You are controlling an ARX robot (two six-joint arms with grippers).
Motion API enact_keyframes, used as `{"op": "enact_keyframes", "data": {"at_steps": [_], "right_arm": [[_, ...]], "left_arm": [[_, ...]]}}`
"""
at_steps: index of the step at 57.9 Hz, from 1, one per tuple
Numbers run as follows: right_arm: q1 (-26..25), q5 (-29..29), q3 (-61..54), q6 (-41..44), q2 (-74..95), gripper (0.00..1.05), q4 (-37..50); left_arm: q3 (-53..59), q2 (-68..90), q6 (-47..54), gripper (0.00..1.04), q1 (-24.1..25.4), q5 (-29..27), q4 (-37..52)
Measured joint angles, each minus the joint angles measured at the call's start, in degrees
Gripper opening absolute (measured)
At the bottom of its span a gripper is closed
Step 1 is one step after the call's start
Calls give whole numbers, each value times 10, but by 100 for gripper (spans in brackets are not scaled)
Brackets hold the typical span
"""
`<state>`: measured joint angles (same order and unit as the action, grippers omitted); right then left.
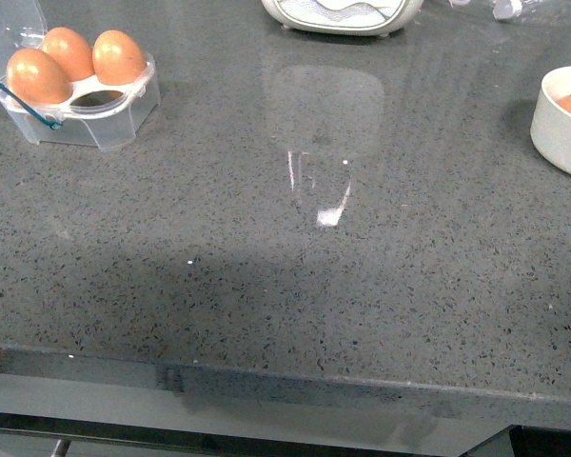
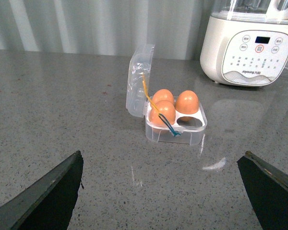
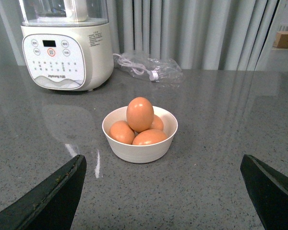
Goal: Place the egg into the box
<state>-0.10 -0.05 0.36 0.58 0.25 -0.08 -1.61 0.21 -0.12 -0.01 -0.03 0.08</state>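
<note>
The clear plastic box (image 1: 95, 119) sits at the far left of the counter with its lid open, three brown eggs in it and one cell empty. It also shows in the left wrist view (image 2: 175, 132), with a blue-and-yellow wire tie (image 2: 169, 125). My left gripper (image 2: 163, 163) is open and empty, well short of the box. A white bowl (image 3: 140, 143) holds several brown eggs, and one egg (image 3: 139, 114) stands on top. My right gripper (image 3: 163, 165) is open and empty in front of the bowl. Neither gripper shows in the front view.
A white kitchen appliance (image 2: 249, 43) stands at the back of the counter between box and bowl; it shows in the right wrist view (image 3: 67, 50) too. A clear plastic bag with a cable (image 3: 149, 69) lies behind the bowl. The bowl's rim (image 1: 552, 124) is at the right edge.
</note>
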Motion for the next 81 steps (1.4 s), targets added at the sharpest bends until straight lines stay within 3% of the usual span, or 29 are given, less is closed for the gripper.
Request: {"op": "enact_keyframes", "data": {"at_steps": [81], "right_arm": [[0, 0, 0, 0, 0, 97, 0]], "left_arm": [[0, 0, 0, 98, 0, 0, 0]]}}
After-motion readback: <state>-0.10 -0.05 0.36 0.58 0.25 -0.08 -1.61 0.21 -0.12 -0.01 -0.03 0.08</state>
